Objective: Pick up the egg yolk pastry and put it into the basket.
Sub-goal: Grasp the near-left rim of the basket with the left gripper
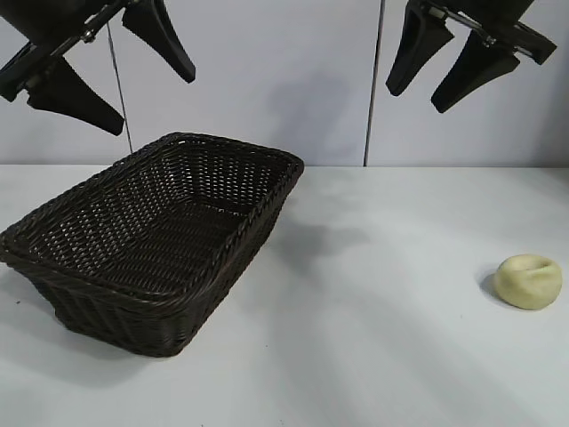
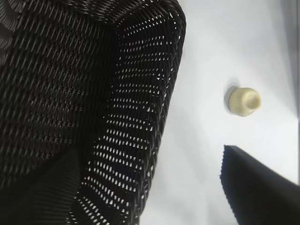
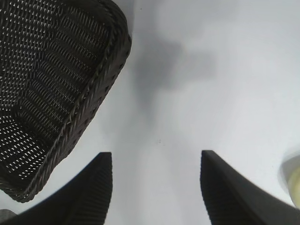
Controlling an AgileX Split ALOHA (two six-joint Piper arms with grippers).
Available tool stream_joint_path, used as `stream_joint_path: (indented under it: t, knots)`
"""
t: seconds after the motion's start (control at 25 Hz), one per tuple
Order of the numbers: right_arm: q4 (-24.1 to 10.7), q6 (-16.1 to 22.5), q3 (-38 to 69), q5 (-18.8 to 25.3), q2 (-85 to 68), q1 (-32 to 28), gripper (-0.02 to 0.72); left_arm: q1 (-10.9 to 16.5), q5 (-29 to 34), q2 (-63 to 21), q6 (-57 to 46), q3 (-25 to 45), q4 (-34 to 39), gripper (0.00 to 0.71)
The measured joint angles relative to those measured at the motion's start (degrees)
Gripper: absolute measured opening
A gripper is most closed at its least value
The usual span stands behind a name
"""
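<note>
1. My left gripper (image 1: 114, 69) hangs high above the basket's left end, jaws spread wide, gripping nothing.
2. The dark woven basket (image 1: 252, 218) sits on the white table (image 1: 373, 356), left of centre.
3. My right gripper (image 1: 437, 78) hovers high at the right, jaws apart and empty.
4. The egg yolk pastry (image 1: 528, 281) lies on the table far right, well apart from the basket.

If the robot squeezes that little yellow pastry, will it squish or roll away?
The egg yolk pastry probably squishes easily: its top is already dented, so a gentle grip seems wise. It looks rounded, so a sideways nudge might scoot or roll it on the smooth table. It is small, so likely light.
</note>
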Motion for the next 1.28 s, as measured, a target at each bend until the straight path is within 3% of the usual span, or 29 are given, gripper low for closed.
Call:
stream_joint_path:
  t: [0.32,0.76,1.28]
  knots:
    - [0.0,0.0,0.0,-0.1,0.0,0.0,0.411,0.0,5.6,-3.3,-7.9,0.0,4.2,0.596]
    - [0.0,0.0,0.0,-0.1,0.0,0.0,0.411,0.0,8.1,-6.4,-20.1,3.5,8.7,0.596]
    - [0.0,0.0,0.0,-0.2,0.0,0.0,0.411,0.0,10.2,-7.8,-22.8,11.1,9.4,0.596]
